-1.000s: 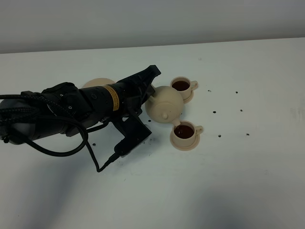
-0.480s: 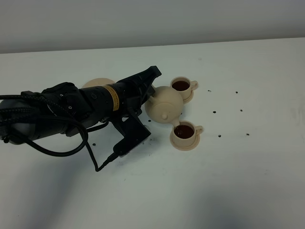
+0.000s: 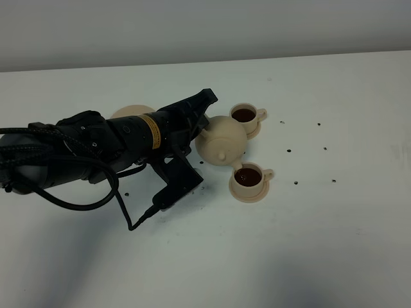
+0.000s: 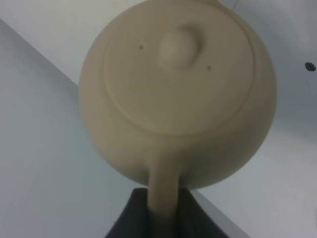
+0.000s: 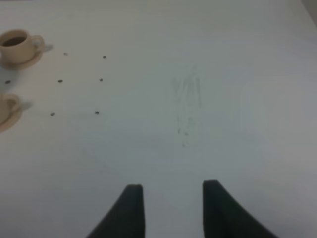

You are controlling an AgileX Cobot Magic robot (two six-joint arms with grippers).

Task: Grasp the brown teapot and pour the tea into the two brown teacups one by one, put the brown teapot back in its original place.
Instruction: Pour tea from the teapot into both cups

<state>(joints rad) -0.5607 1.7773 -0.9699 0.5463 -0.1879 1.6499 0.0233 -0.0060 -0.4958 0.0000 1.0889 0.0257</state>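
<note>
Two brown teacups (image 3: 248,117) stand on their little saucers on the white counter (image 3: 321,224), both holding dark tea; the far cup sits toward the back, and the near cup (image 3: 249,177) sits closer to the front. Between them, tipped on its side with the spout toward the near cup, is the brown teapot (image 3: 222,141), lifted in the left hand (image 3: 200,122). The left wrist view shows the dark fingers (image 4: 130,218) pressed together on the pot's loop handle (image 4: 163,191), with the knobbed lid (image 4: 179,47) facing the camera. The pot's belly is just beside both cups; whether it touches either one cannot be told.

Behind the left arm, the wider round saucer (image 3: 128,111) is mostly covered, only its back edge showing. The far edge of the counter runs well behind the cups. To the right of the cups the counter lies open, marked only by a few small dark dots (image 3: 296,182).

The right hand (image 5: 172,208) hovers over that open stretch with its fingers spread apart and nothing between them; both cups show at the margin of its view, well apart from it.
</note>
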